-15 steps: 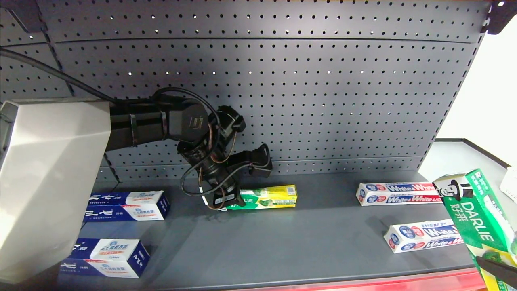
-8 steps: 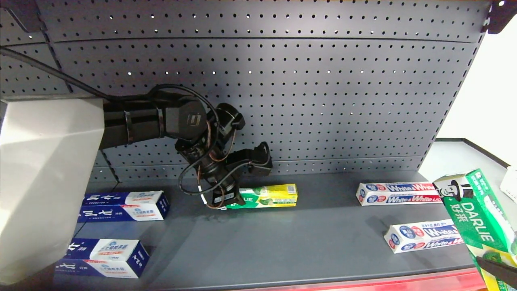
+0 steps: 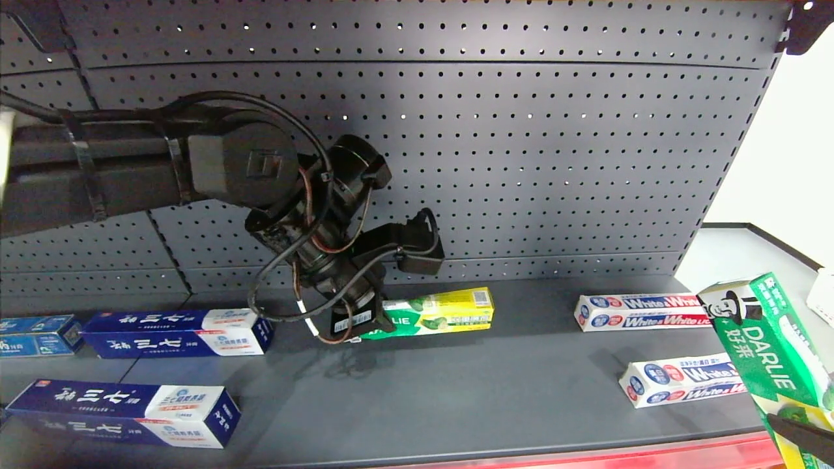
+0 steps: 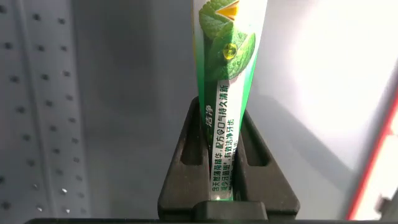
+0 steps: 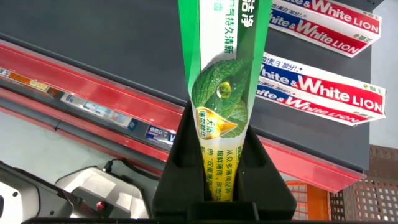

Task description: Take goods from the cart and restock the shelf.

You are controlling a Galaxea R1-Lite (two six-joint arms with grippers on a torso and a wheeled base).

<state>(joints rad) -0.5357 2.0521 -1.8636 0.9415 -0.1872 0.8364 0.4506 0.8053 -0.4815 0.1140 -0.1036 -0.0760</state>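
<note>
On the grey shelf (image 3: 495, 384), near the pegboard back wall, my left gripper (image 3: 365, 319) is shut on one end of a green-and-yellow toothpaste box (image 3: 436, 311). The box lies lengthwise, its far end tilted slightly up. In the left wrist view the fingers (image 4: 189, 149) clamp the same box (image 4: 224, 56) by its narrow sides. At the lower right, in front of the shelf edge, my right gripper (image 3: 801, 433) is shut on a second green toothpaste box (image 3: 762, 345), held upright and leaning. The right wrist view has that box (image 5: 224, 93) standing up between the gripper (image 5: 224, 162) jaws.
Three blue toothpaste boxes (image 3: 176, 332) (image 3: 124, 413) (image 3: 36, 326) lie at the shelf's left. Two white-and-red boxes (image 3: 642, 311) (image 3: 684, 381) lie at its right, also in the right wrist view (image 5: 320, 87). A red price rail (image 3: 586, 456) runs along the shelf's front edge.
My left arm has risen and swung; its silver upper part has left the picture, uncovering the blue boxes. The green-and-yellow box has shifted a little right, far end lifted. The right arm is still.
</note>
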